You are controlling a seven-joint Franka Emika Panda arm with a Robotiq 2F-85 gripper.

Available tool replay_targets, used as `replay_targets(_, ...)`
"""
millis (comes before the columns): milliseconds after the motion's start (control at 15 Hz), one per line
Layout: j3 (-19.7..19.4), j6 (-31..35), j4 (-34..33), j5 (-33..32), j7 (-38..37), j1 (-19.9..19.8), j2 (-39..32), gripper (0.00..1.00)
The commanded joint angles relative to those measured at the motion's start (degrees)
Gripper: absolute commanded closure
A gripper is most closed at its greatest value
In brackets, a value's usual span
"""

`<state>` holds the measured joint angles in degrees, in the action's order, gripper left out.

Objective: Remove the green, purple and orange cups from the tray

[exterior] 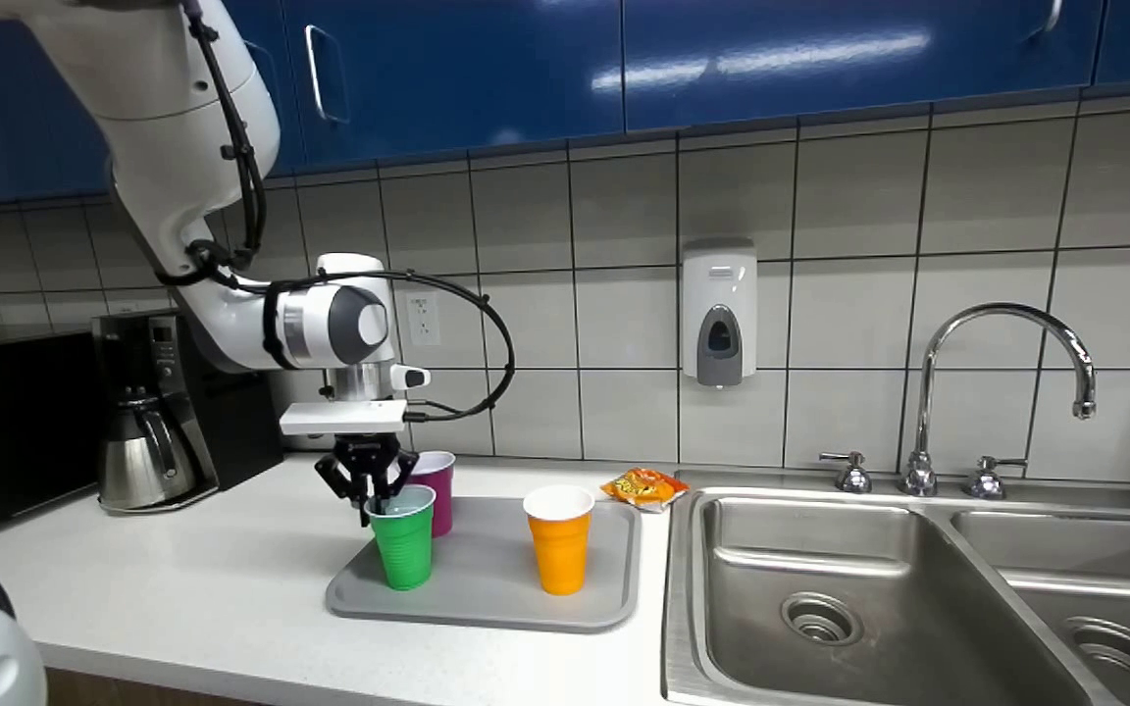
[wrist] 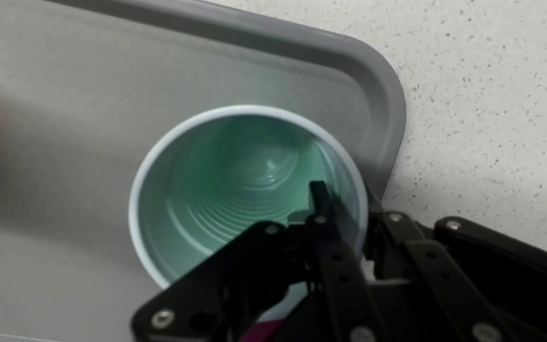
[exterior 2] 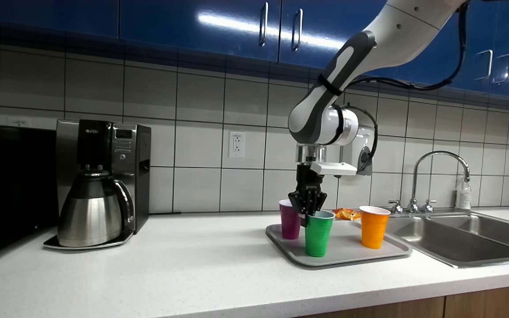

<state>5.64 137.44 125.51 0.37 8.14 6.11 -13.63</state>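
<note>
Orange packet (exterior: 644,487) lies near tray (exterior: 482,559) and sink (exterior: 879,642).

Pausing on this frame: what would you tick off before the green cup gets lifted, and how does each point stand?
1. Placement of the gripper astride the wall of the green cup: ok; the wrist view shows one finger inside, one outside.
2. Firm grip on that wall: cannot tell; contact on both sides does not show.
3. The green cup standing on the tray: ok.
4. The orange cup apart from the gripper: ok, in both exterior views.
5. Clearance from the purple cup: cannot tell; the gripper hides part of it in an exterior view.
6. Tray cleared: not ok; all three cups stand on it.
</note>
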Motion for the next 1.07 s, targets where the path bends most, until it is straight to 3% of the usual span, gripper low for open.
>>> replay_targets(0, 0.50, -0.12, 0.02, -0.37, 0.69, -0.38, 1.07, 1.00)
replay_targets(1000, 3.25, -0.05, 1.39, -0.15, 0.20, 2.58, 8.86, 0.99)
